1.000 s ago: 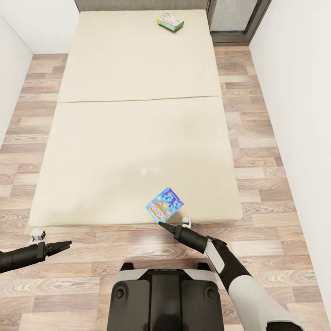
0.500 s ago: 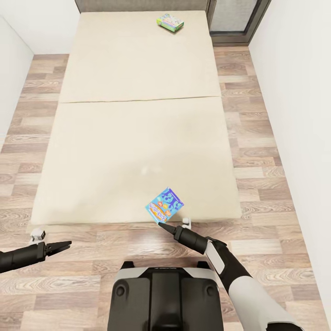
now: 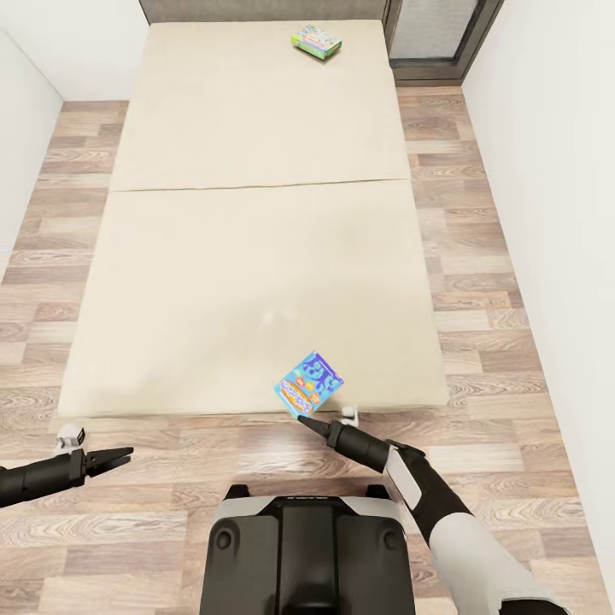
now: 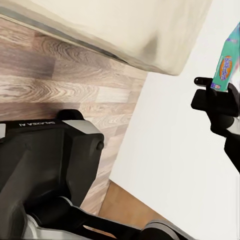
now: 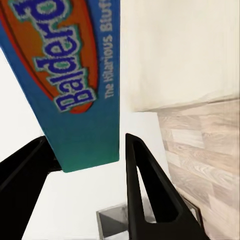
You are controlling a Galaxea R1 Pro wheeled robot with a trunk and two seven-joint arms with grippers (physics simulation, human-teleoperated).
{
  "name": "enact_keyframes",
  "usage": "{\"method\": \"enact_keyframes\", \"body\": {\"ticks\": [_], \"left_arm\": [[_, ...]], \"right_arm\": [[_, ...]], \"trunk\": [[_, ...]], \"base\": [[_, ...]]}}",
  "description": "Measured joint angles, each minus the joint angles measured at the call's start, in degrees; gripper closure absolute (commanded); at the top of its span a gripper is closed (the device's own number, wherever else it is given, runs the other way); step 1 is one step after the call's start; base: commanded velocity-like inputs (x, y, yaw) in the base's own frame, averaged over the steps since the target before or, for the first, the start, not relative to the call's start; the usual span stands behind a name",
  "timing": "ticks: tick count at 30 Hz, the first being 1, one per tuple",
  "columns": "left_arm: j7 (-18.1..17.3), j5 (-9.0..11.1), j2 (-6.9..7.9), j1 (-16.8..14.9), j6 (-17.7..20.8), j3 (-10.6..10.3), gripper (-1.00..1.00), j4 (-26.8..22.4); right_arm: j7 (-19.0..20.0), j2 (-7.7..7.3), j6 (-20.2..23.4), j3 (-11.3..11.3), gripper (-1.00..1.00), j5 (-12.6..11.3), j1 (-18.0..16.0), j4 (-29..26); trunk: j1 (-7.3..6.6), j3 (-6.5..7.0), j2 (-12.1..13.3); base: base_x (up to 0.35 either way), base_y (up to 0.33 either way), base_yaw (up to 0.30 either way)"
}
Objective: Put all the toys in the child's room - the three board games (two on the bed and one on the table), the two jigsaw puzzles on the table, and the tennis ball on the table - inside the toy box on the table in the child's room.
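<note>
Right end effector (image 3: 301, 418) clamped, raised.

From my end: bed (image 3: 256, 213) mattress reads matt beige cloth, smooth. Floor (image 3: 512, 410) wood-plank, low sheen. Blue board game (image 3: 309, 384) glossy printed card, I think; it's blurry up close. Right gripper (image 3: 301, 418) fingers (image 5: 147, 190) matt black plastic. Walls (image 3: 555, 171) flat white.
</note>
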Motion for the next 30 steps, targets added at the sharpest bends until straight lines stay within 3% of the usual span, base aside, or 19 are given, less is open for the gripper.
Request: {"method": "enact_keyframes", "body": {"ticks": [3, 7, 13, 24, 30], "left_arm": [[0.00, -0.05, 0.04, 0.05, 1.38, -0.06, -1.00, 0.01], [0.01, -0.16, 0.00, 0.14, 2.91, -0.35, -1.00, 0.00], [0.02, -0.32, 0.06, 0.18, 3.66, -4.33, -1.00, -0.18], [0.02, -0.38, 0.07, 0.16, 3.71, -5.55, -1.00, -0.28], [0.03, -0.44, 0.07, 0.16, 3.72, -5.48, -1.00, -0.28]], "right_arm": [[0.03, -2.02, 0.17, -0.08, 1.00, 0.47, 1.48, 0.00], [0.97, -3.05, 0.80, -0.31, 1.00, 0.20, 4.01, -0.12], [4.63, -4.67, 0.95, -0.51, 1.00, 0.03, 4.98, -0.54], [5.78, -5.12, 0.22, -0.52, 1.00, 0.13, 6.13, -0.94], [5.83, -5.13, 0.36, -0.51, 1.00, 0.09, 8.80, -6.24]], "trunk": [[-0.01, 0.00, 0.00], [0.00, 0.00, 0.00], [0.00, 0.00, 0.00], [-0.01, 0.58, 0.00], [-0.01, 1.13, -0.01]], "base": [[0.000, 0.000, 0.000], [0.000, 0.000, 0.000], [0.000, 0.000, 0.000], [0.000, 0.000, 0.000], [0.000, 0.000, 0.000]]}}
